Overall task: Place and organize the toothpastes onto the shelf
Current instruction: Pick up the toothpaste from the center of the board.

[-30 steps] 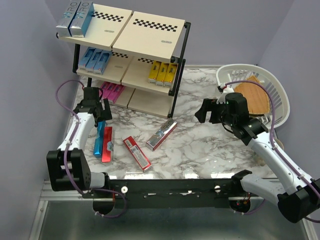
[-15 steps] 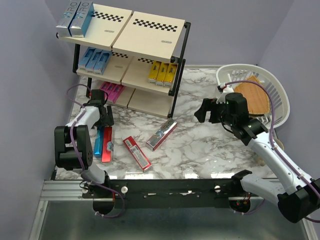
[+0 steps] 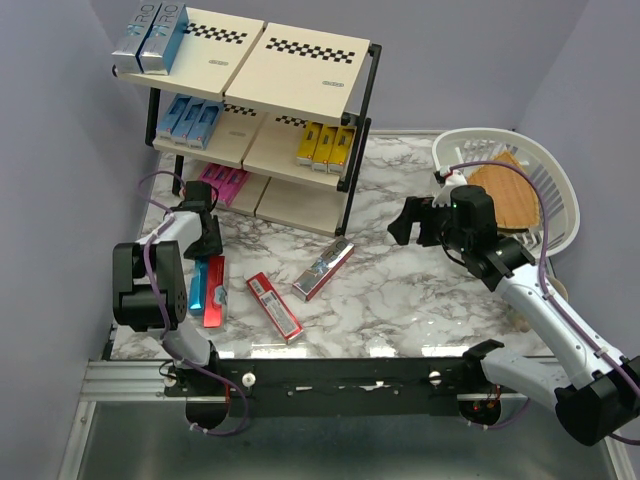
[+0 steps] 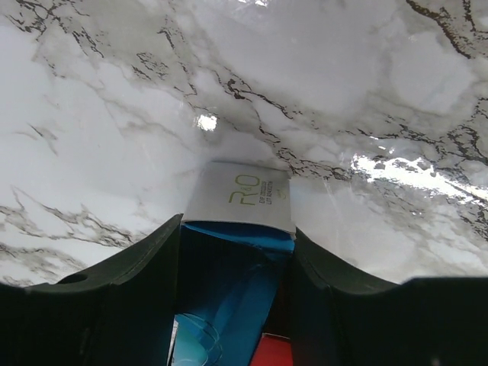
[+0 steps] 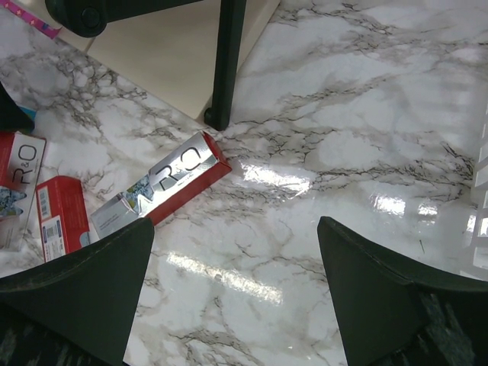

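light: bright, even | glare: marble tabletop [image 5: 267, 177] | wrist views — dark, soft foreground

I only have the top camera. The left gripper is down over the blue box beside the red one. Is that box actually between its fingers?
Observer: Yes. The left wrist camera shows the blue toothpaste box between the fingers of the left gripper, both against its sides.
Operator: Anything past the fingertips?
Observer: Its white end pokes out onto the marble table.
Operator: And the right gripper?
Observer: Wide open, empty, with the silver toothpaste box ahead on the tabletop.
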Available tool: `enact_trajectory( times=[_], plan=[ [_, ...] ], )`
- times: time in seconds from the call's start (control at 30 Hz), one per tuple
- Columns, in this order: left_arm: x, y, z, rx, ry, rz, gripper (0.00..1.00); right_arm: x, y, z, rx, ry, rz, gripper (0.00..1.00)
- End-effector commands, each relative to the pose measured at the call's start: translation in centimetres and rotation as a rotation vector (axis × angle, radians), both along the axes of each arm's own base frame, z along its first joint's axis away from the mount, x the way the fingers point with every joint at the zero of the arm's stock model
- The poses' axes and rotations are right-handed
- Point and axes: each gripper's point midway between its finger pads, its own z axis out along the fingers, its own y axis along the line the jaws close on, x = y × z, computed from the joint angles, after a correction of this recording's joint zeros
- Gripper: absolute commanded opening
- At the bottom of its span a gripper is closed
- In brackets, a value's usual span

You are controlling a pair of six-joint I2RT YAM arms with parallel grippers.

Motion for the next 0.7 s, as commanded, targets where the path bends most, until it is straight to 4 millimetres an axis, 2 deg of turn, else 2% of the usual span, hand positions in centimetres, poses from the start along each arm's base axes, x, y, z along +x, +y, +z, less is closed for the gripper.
enact_trajectory(
  times=[0.0, 0.1, 0.3, 0.47, 0.5, 0.53, 0.6, 0.63, 0.67],
  plan=[
    [-0.4, 0.4, 1.6, 0.011, -0.016, 0.004, 0.52, 0.1, 0.6, 0.1, 0.018, -0.011, 0.019, 0.96],
    [-0.1, 0.2, 3.7, 0.007, -0.067, -0.008, 0.47, 0.0, 0.5, 0.2, 0.018, -0.011, 0.018, 0.96],
    [0.0, -0.7, 7.6, -0.005, -0.167, -0.07, 0.46, -0.1, 0.6, 0.2, 0.02, -0.01, 0.026, 0.96],
    [-0.1, -2.4, 12.7, -0.023, -0.336, -0.161, 0.46, -0.3, 0.8, 0.3, 0.026, -0.008, 0.041, 0.96],
    [-0.1, -3.2, 13.5, -0.042, -0.366, -0.199, 0.45, -0.3, 0.9, 0.3, 0.029, -0.008, 0.045, 0.96],
    [-0.4, -3.7, 15.3, -0.039, -0.43, -0.241, 0.45, -0.3, 1.1, 0.4, 0.033, -0.008, 0.053, 0.96],
    [-0.5, -5.8, 17.1, -0.055, -0.511, -0.34, 0.45, -0.4, 1.3, 0.4, 0.038, -0.004, 0.069, 0.96],
    [-0.7, -7.2, 19.3, -0.059, -0.599, -0.399, 0.45, -0.6, 1.6, 0.5, 0.048, -0.001, 0.084, 0.96],
    [-1.1, -8.3, 19.9, -0.077, -0.633, -0.457, 0.45, -0.6, 1.8, 0.5, 0.051, 0.0, 0.094, 0.96]
  ],
)
